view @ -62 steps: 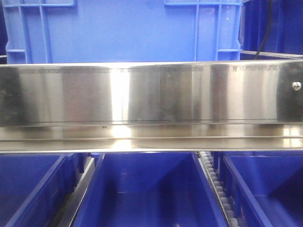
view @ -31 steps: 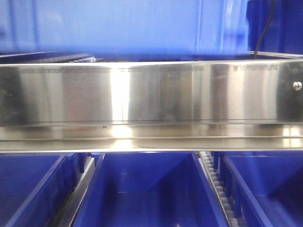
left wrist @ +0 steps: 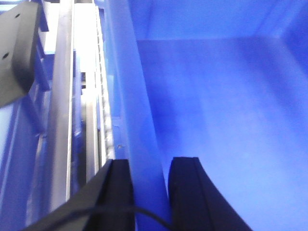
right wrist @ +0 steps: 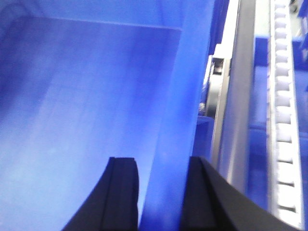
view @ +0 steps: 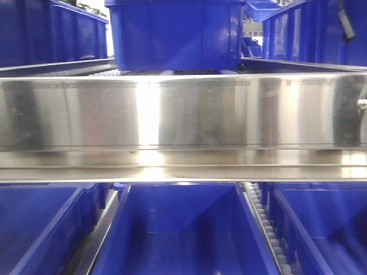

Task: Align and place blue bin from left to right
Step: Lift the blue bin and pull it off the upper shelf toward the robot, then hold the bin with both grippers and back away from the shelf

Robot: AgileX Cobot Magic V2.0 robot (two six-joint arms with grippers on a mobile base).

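- The steel rail point(view: 183, 112) spans the whole front view.
- Another blue bin point(view: 172, 34) stands above and behind the steel rail, about at its middle.
- Another bin point(view: 178, 229) lies open below the steel rail.
- The left gripper point(left wrist: 149, 168) is nearly closed, pinching the blue bin's side wall, one finger inside and one outside.
- The right gripper point(right wrist: 161, 166) clamps the opposite wall likewise.

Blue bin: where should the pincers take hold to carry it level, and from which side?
Grip the blue bin by its two opposite side walls at the rim, coming down from above so each pincer straddles a wall. The walls are thin, upright and free along the top edge, so a pincer can close across them. The left pincer and right pincer sit this way, one per wall.
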